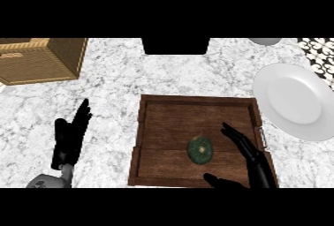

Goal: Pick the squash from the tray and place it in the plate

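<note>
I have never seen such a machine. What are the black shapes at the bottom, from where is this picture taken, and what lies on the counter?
The picture is taken from the robot's head, looking steeply down at a marble counter. The black shapes are its two hands. The left hand rests open at the left, holding nothing. The right hand is open over a wooden tray, beside a dark green squash that lies in the tray. It does not hold the squash yet. To the right of the tray lies a white plate, where the squash should go. A wicker basket stands at the upper left.
</note>
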`<action>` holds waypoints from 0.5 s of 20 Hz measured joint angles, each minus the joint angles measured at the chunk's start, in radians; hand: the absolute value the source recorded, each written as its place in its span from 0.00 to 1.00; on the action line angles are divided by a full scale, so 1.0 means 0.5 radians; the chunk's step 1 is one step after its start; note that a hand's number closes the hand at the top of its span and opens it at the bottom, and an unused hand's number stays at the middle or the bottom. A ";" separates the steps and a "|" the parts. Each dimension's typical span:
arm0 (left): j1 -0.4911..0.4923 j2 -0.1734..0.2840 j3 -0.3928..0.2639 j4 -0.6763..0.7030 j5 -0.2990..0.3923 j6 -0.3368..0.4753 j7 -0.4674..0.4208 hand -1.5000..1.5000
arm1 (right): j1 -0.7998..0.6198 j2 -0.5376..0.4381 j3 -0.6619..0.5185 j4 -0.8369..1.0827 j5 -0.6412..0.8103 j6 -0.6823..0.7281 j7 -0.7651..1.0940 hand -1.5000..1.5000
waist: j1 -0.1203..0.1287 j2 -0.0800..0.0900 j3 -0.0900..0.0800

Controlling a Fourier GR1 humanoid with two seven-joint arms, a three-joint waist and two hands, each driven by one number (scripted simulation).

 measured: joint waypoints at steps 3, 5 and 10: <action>-0.015 -0.002 0.022 0.032 0.006 -0.013 -0.001 0.50 | -0.054 -0.093 0.039 -0.039 0.287 0.029 0.319 0.00 | -0.003 0.001 -0.003; -0.013 0.002 0.022 0.020 0.004 -0.022 0.010 0.50 | -0.114 -0.169 0.042 -0.117 0.434 0.137 0.569 0.00 | -0.002 -0.001 -0.004; 0.000 -0.042 -0.008 -0.005 -0.034 0.007 0.023 0.50 | -0.273 -0.234 0.117 -0.278 0.643 0.555 1.147 0.00 | 0.008 -0.001 -0.004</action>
